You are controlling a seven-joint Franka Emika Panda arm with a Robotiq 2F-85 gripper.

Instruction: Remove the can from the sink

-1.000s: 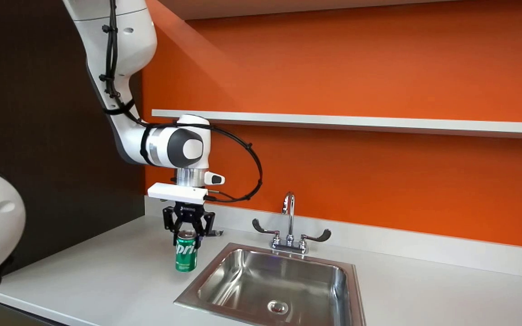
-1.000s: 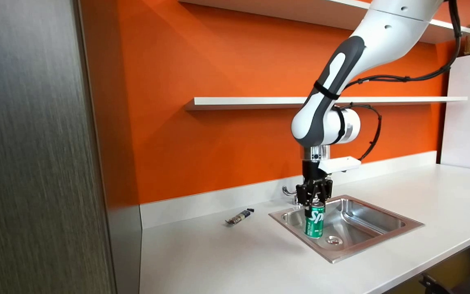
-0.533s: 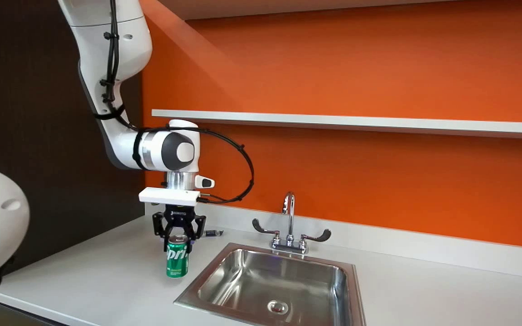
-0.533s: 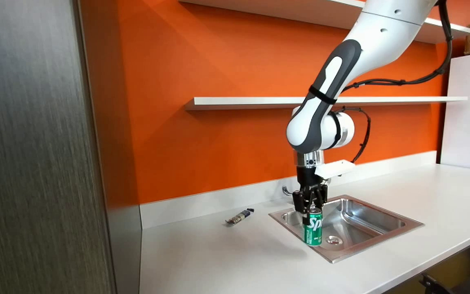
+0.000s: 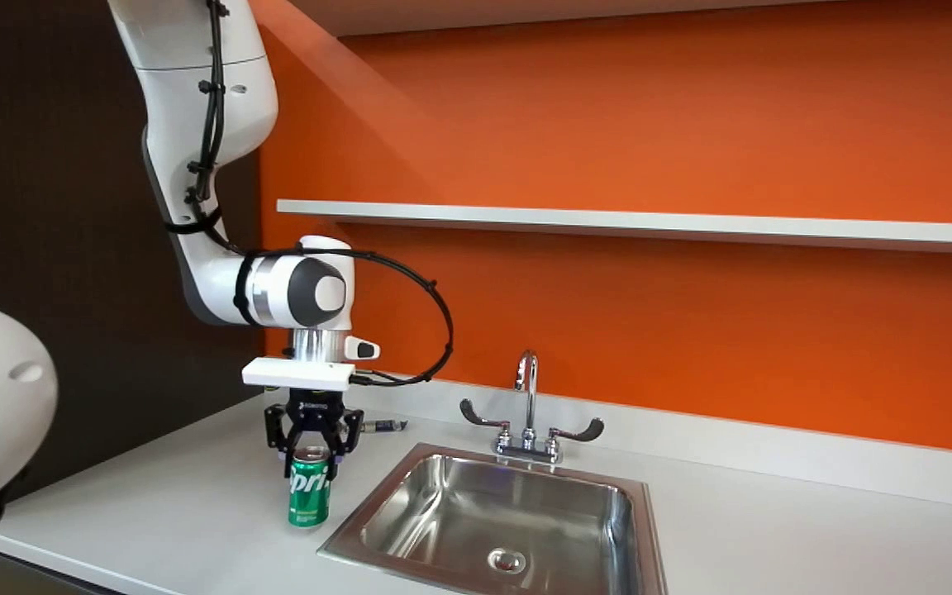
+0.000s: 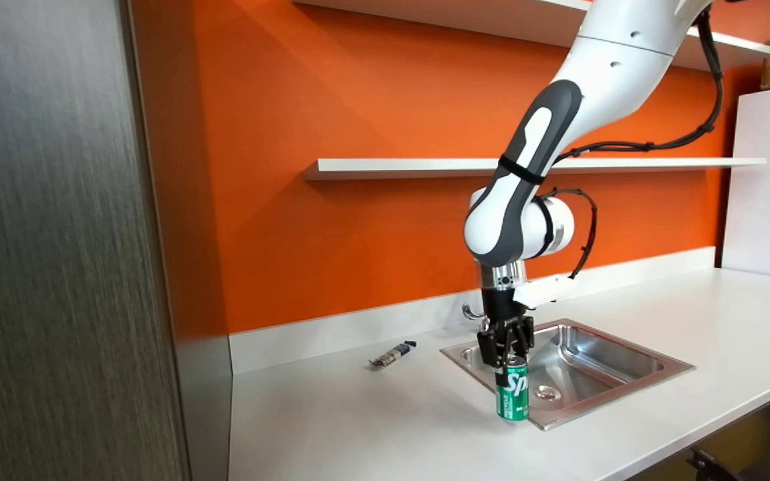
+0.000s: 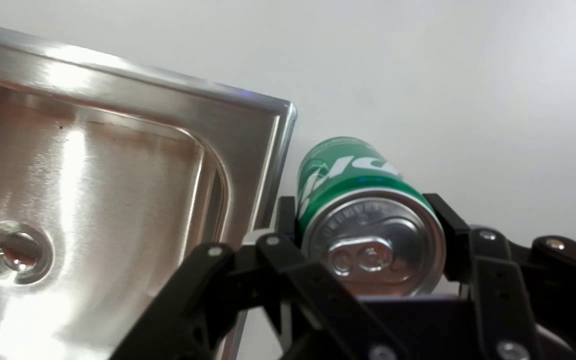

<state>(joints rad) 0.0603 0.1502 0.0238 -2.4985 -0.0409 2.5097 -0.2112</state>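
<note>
The green can (image 5: 309, 502) is upright between my gripper's fingers, over the counter beside the sink (image 5: 383, 497). My gripper (image 5: 310, 473) points down with both fingertips against the can's upper sides. The can (image 6: 513, 399) and gripper (image 6: 515, 373) overlap the near corner of the sink (image 6: 676, 367) in an exterior view. In the wrist view, the fingers (image 7: 360, 212) press on both sides of the can (image 7: 343, 167), and its silvery top shows. The sink's rim corner (image 7: 250, 115) lies just left of it. I cannot tell whether the can's bottom touches the counter.
A chrome faucet (image 5: 529, 405) stands behind the sink. A small wrapper or tube (image 6: 393, 355) lies on the counter (image 6: 331, 427) near the back wall. A white shelf (image 5: 641, 221) runs along the orange wall. A tall dark panel (image 6: 57, 267) stands at the counter's end.
The gripper and can have moved down and, in an exterior view, left, farther from the sink. The can stays held throughout.
</note>
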